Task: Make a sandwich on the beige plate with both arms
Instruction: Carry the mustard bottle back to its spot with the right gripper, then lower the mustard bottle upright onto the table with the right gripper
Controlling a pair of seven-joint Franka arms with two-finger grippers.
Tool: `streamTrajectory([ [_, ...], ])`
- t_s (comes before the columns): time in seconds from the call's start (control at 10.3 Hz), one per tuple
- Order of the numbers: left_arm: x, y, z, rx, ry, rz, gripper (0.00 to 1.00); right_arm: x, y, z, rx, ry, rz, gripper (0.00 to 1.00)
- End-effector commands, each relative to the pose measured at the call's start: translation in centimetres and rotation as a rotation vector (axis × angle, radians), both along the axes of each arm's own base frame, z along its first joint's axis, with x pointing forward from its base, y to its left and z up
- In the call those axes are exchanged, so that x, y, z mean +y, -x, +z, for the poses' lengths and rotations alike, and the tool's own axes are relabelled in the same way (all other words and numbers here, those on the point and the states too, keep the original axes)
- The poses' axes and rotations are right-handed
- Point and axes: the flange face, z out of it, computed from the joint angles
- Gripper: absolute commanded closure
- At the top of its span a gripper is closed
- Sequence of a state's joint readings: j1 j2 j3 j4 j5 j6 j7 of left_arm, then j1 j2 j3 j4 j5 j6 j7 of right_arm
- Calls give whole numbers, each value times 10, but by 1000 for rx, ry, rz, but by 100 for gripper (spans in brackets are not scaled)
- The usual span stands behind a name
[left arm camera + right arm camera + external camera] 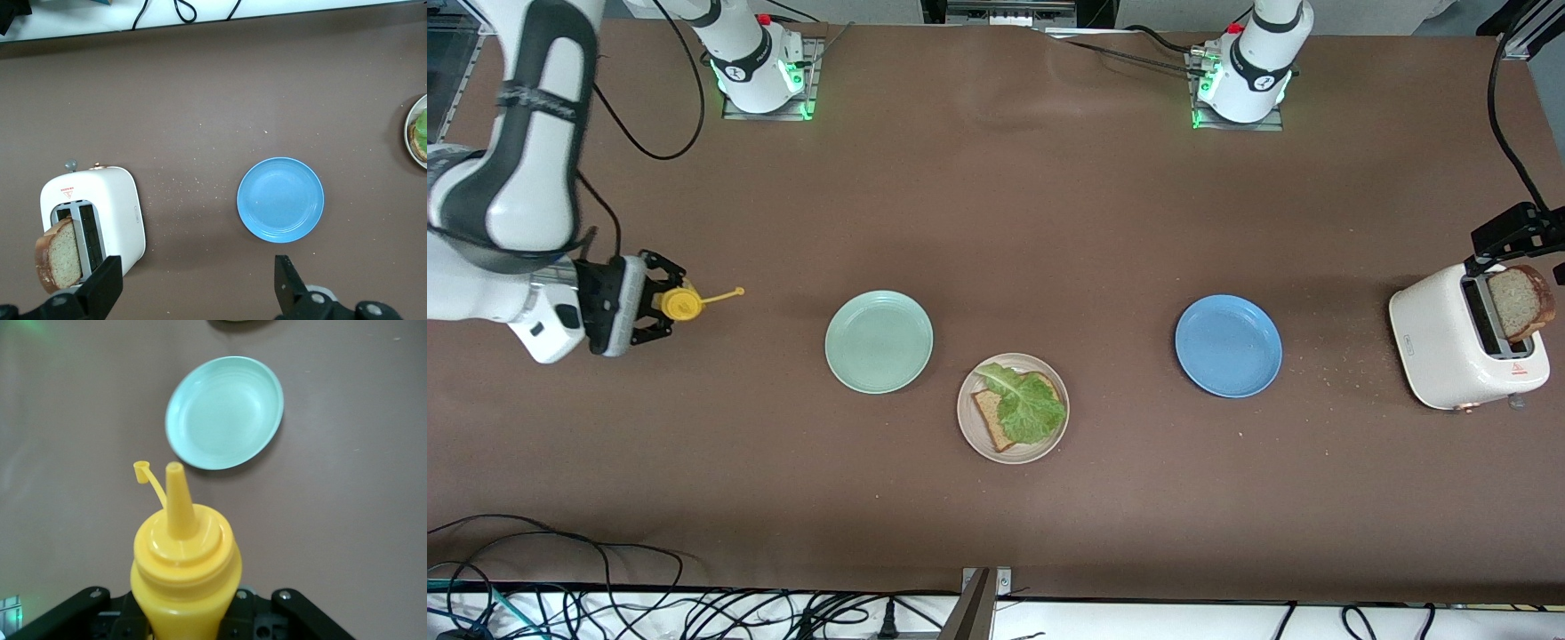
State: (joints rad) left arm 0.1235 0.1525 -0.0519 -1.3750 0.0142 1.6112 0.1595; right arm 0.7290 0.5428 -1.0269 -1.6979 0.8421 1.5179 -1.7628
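Note:
The beige plate (969,428) lies nearer the front camera than the two other plates and carries one bread slice (991,425) with a lettuce leaf (1028,407) on top; its edge shows in the left wrist view (408,137). A second bread slice (1520,304) (59,259) stands in a slot of the white toaster (1445,351) (119,203). My left gripper (1520,253) (198,288) hangs open above the toaster, holding nothing. My right gripper (656,306) is shut on a yellow squeeze bottle (679,304) (183,563), roughly upright with its cap open, above the table at the right arm's end.
A mint-green plate (879,341) (224,412) and a blue plate (1228,346) (280,199) lie on either side of the beige plate. Crumbs are scattered between the blue plate and the toaster. Cables run along the table's front edge.

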Motion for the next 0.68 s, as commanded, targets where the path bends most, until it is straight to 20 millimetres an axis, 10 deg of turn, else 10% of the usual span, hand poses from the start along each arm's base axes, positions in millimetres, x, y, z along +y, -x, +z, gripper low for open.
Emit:
streamTrajectory([
  [0.0,-1,0,6,-2,19,0,0,-50,36,-28,-47,-235,42,100],
  [0.58,-1,0,5,-1,19,0,0,-116,92,-128,-212,-452,150,100],
])
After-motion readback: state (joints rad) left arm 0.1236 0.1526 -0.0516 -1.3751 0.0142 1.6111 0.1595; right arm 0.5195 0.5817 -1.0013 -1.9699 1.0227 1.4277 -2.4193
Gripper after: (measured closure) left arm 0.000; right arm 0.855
